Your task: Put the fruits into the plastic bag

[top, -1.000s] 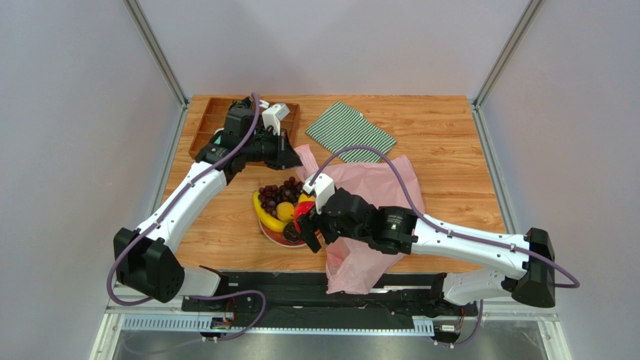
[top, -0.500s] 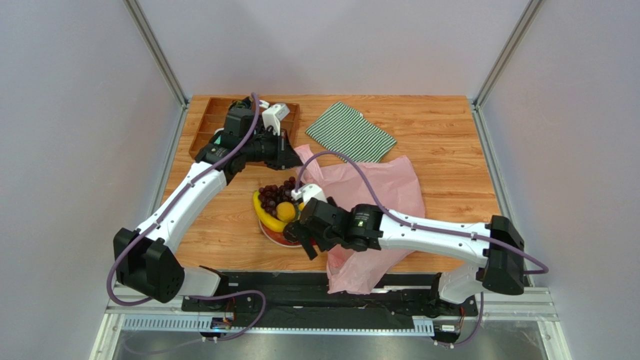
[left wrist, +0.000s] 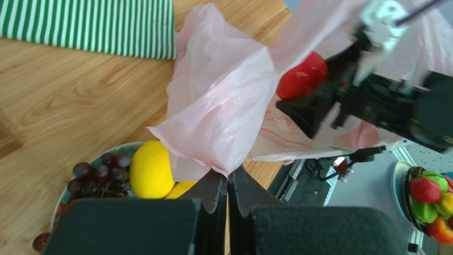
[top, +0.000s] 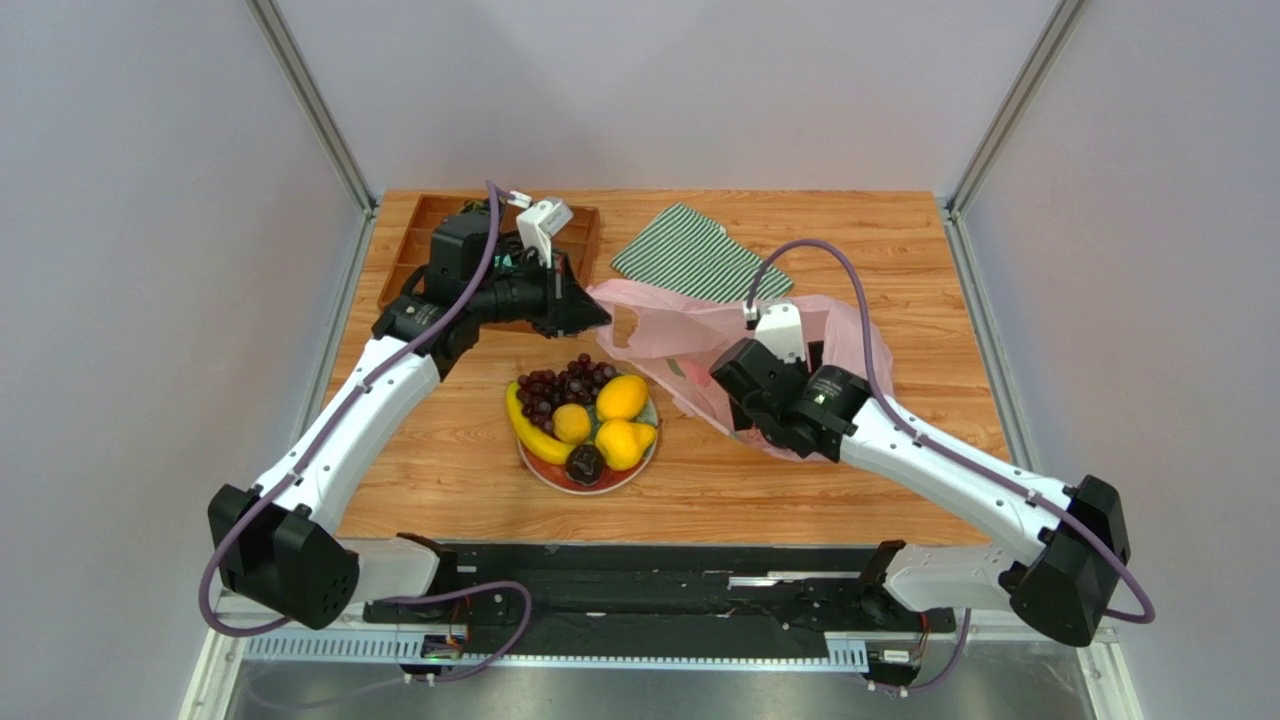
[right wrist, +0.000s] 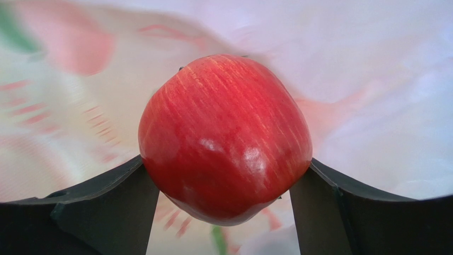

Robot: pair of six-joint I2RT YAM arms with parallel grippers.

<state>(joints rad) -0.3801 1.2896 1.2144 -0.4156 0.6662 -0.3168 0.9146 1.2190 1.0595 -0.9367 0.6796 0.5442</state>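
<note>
Top external view: the left gripper (top: 597, 309), jaws pressed together, pinches an edge of the pink bag (top: 676, 333) just above the centre of the frame and holds that edge up. The right gripper (top: 732, 393) sits right of centre, pushed in among the bag's folds. In the right wrist view its jaws stand wide, clamped on either side of a red apple (right wrist: 226, 138) that fills the middle of the frame, with pink film all around behind it. The left wrist view shows the same apple in the upper right, between black fingers and partly behind the film.

The other fruits lie on a plate (top: 549, 474) at lower centre:
- banana (top: 529, 432) along the left rim
- grapes (top: 559, 386) at the top
- orange (top: 571, 423) in the middle
- a lemon and a yellow pear (top: 621, 398) on the right
- a dark fruit (top: 585, 467) at the bottom

A striped cloth (top: 699, 258) lies above the bag. A wooden tray (top: 413, 240) sits at upper left.
</note>
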